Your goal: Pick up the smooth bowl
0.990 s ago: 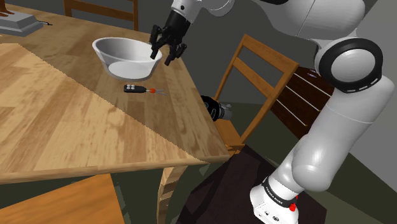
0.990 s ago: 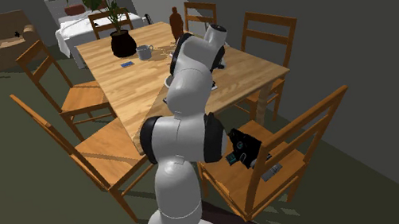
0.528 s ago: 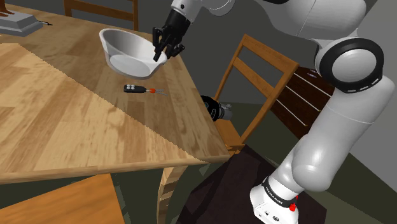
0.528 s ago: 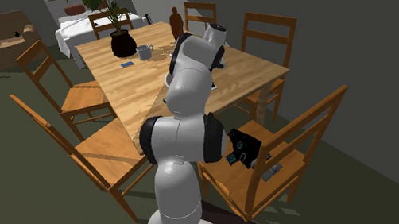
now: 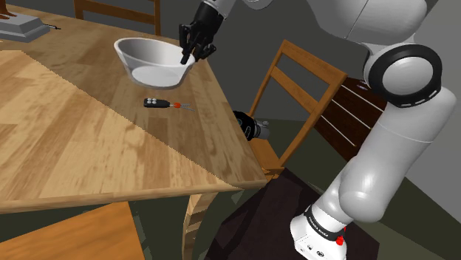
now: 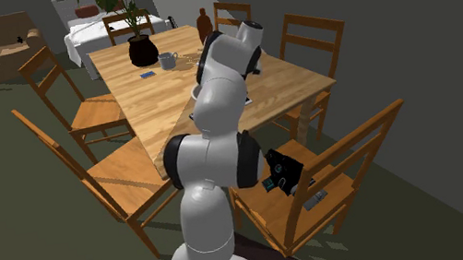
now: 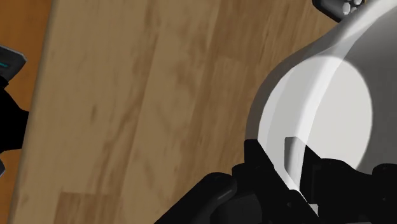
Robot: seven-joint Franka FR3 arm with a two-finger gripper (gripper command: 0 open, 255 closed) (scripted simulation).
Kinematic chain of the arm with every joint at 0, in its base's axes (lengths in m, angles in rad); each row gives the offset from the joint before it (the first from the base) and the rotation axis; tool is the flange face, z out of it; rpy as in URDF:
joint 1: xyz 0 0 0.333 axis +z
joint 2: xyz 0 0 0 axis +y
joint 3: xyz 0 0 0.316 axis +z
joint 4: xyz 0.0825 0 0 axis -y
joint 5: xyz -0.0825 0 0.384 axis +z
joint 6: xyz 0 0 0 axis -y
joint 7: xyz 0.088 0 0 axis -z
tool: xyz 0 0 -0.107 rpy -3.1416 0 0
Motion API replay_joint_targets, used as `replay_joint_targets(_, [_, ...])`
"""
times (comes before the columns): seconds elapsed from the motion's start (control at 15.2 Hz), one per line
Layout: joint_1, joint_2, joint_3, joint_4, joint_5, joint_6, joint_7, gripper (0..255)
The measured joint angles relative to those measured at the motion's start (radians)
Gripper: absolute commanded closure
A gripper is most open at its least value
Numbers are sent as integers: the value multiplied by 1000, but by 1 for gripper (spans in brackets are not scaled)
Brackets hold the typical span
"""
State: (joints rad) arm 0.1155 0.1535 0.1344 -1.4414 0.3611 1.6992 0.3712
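A plain white smooth bowl (image 5: 148,57) is near the table's far right edge in the shoulder view. My black gripper (image 5: 189,52) is shut on its right-hand rim, one finger inside the bowl and one outside. In the wrist view the rim of the bowl (image 7: 331,102) runs between the two fingers (image 7: 261,164), which clasp it, and my gripper (image 7: 289,159) sits over that rim. The bowl looks level and slightly off the wooden table (image 5: 89,140), casting a shadow beside it.
A small black-handled tool lies just in front of the bowl. A grey object (image 5: 18,26) sits at the table's far left. A wooden chair (image 5: 295,96) with a black device (image 5: 250,124) stands by the table edge. A dark vase (image 6: 142,50), mug (image 6: 168,61) and bottle (image 6: 204,26) stand farther along.
The fingers have closed on the bowl's rim. The bowl tipped and rose a little, shifting towards the shoulder view's upper right, and now hangs level.
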Motion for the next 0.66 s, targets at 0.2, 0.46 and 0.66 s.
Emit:
replay_joint_targets(0.2, [0, 18, 0, 67, -4, -46, 17, 255])
replay_joint_targets(0.46, [-1, 43, 0, 154, -9, -106, 37, 255])
replay_joint_targets(0.66, [1, 60, 1, 214, -12, -144, 53, 255])
